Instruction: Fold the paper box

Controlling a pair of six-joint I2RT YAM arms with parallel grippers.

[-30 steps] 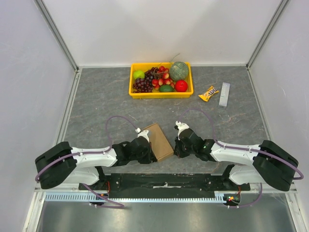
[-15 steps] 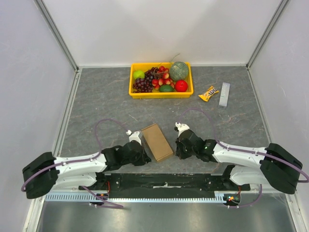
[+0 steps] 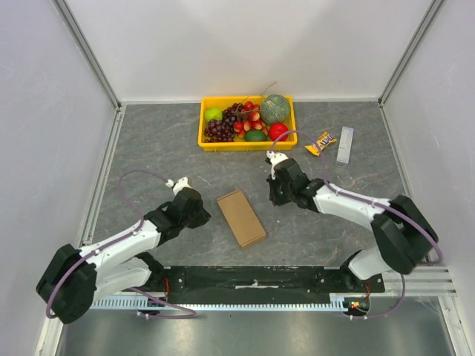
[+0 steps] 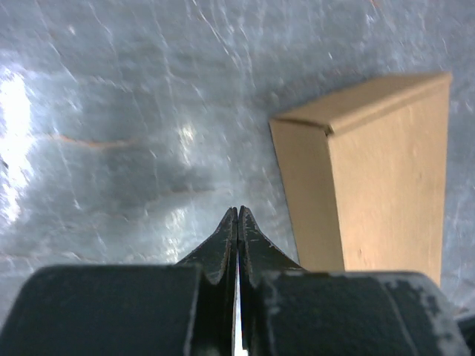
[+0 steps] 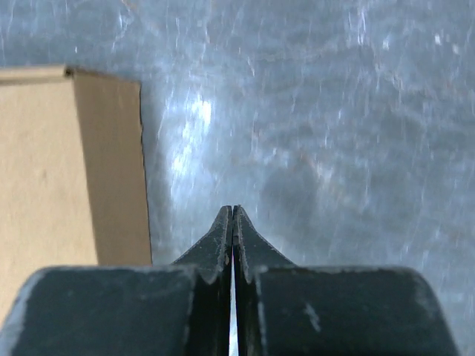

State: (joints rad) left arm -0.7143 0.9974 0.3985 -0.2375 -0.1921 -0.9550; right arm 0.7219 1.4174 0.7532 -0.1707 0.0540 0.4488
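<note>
The paper box (image 3: 241, 218) lies on the grey, marbled table (image 3: 148, 141). It is a folded-up block of smooth brown cardboard with crisp edges, set at an angle between the two arms and touched by neither. The left gripper (image 4: 237, 215) sits just left of it, its black tapered fingers pressed together on nothing. The right gripper (image 5: 232, 211), off to the right of the box's far end, is likewise clamped on nothing. Whether either tip rests on the tabletop, I can't make out. A glossy yellow tray (image 3: 202, 133) of fruit stands at the back.
</note>
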